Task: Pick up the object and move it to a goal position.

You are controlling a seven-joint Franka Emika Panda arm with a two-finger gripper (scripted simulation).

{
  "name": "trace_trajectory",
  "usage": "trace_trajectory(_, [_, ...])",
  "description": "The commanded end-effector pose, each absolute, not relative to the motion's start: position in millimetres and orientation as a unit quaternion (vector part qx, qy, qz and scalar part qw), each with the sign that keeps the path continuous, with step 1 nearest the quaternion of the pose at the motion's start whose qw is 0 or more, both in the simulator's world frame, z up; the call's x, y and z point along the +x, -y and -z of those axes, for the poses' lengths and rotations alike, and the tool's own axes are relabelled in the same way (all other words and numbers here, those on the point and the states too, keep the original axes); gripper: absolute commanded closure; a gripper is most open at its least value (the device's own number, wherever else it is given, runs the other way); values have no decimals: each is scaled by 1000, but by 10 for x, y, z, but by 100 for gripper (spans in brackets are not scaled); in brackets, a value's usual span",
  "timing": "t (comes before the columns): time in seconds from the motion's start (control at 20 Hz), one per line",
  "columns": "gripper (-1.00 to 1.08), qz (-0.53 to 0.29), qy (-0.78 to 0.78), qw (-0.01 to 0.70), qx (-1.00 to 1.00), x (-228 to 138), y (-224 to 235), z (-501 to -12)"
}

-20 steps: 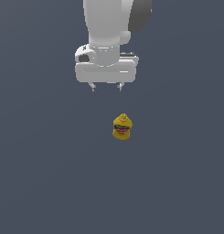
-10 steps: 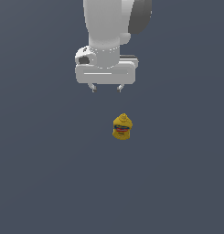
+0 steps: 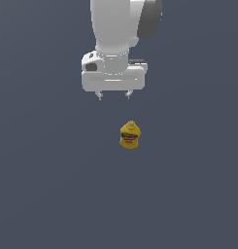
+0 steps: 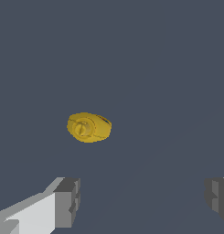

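The mustard bottle stands upright on the flat grey floor, smooth yellow plastic, pointed cap up, blue-and-red label showing. The gripper hangs above, off toward the exterior view's left, jaws wide apart, empty, a touch lower than a second ago.

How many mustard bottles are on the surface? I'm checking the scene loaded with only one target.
1. A single mustard bottle stands upright on the grey floor, just toward the exterior view's right of the open gripper, which is apart from it. Nothing suggests another is hidden.
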State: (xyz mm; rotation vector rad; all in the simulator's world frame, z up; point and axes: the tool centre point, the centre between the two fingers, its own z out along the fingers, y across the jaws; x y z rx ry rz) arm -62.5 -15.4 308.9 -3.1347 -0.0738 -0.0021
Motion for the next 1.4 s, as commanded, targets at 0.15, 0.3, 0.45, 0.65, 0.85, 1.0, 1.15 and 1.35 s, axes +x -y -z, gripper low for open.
trace_trajectory(0.15, [-92,1,65,2,-998,-603,110,-3030])
trace_trajectory(0.3, [-92,0,97,2,-995,-586,77,-2987])
trace_trajectory(0.45, [-92,0,135,1,-991,-568,37,-2934])
trace_trajectory(0.65, [-92,0,191,0,-982,-541,-25,-2855])
trace_trajectory(0.85, [-92,0,248,-1,-969,-516,-88,-2774])
trace_trajectory(1.0, [-92,0,289,-1,-957,-499,-136,-2714])
trace_trajectory(1.15, [-92,0,331,-1,-944,-483,-185,-2653])
trace_trajectory(1.35, [-92,-1,385,-1,-923,-463,-251,-2572])
